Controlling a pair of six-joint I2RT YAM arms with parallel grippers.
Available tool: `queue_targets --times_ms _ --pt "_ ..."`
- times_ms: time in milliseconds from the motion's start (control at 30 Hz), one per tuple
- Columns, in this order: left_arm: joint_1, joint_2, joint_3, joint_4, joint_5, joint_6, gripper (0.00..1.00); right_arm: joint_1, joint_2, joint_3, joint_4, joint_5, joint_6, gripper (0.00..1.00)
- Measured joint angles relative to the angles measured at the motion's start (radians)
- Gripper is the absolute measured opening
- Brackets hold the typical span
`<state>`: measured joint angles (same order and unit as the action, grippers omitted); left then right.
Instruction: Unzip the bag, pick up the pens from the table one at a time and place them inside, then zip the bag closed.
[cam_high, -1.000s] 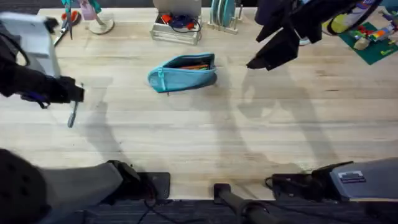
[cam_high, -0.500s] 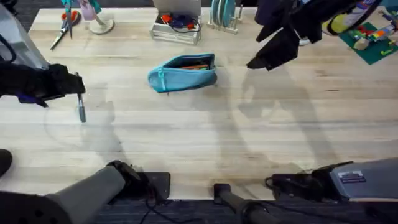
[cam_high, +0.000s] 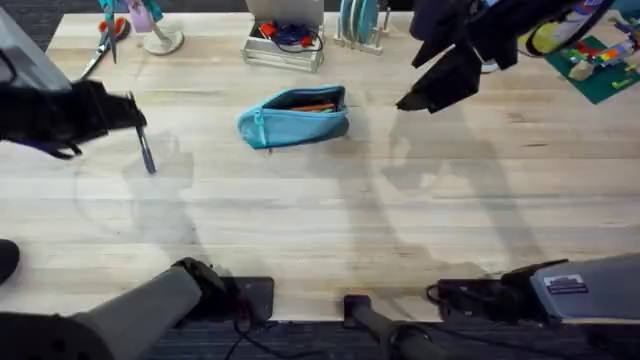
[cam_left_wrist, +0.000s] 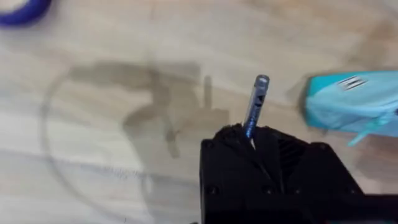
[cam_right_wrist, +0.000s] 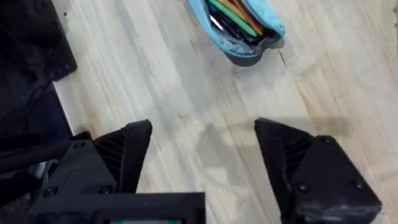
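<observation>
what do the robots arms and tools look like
Both arms are dark with pale grey housings at their bases. The left tool and right tool have black, blocky, angular fingers with screw holes. Black cables trail by the bases.

Light wooden plank surface carrying an unzipped teal bag lying near its middle with pens showing inside, scissors resting at the far left corner
</observation>
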<state>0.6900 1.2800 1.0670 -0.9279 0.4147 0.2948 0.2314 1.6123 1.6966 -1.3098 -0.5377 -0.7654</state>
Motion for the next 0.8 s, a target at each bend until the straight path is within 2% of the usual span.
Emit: queue_targets --times_ms 167,267,467,800 --pt "-0.037 0.000 0.093 0.001 0.062 0.001 0.041 0.000 0.000 0.000 0.000 0.000 0.000 0.998" --pt "-0.082 0.000 0.144 -0.003 0.078 0.011 0.041 0.000 0.000 0.000 0.000 0.000 0.000 0.998" --pt "-0.208 0.000 0.226 -0.018 0.091 0.067 0.041 0.000 0.000 0.000 0.000 0.000 0.000 0.998" --pt "-0.431 0.000 0.340 -0.119 0.098 0.207 0.041 0.000 0.000 0.000 0.000 0.000 0.000 0.998"
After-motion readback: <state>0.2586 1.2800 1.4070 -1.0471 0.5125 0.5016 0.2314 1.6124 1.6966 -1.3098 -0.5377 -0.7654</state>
